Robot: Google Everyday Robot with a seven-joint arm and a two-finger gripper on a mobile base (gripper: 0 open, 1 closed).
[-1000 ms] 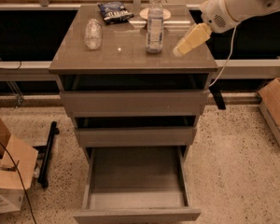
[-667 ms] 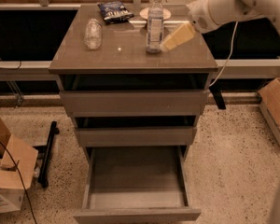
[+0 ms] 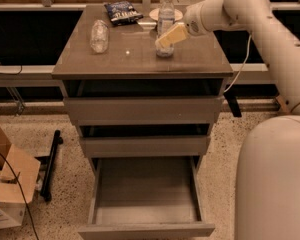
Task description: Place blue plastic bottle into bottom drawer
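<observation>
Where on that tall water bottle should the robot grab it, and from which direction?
The blue plastic bottle stands upright on the cabinet top, slim and straight-sided, so probably grip its labelled middle, coming level from the picture's right, where the gripper is.

No legible text on snack bag (image 3: 122, 12) or bottle (image 3: 166, 11), gripper (image 3: 163, 40) at bottle

Gripper (image 3: 165, 38): at the tall bottle (image 3: 166, 11), covering its lower part.
Plate (image 3: 178, 15): mostly hidden behind the bottle.
Bottom drawer (image 3: 145, 194): front cut by lower edge.
Box (image 3: 10, 184): cut at left edge.
</observation>
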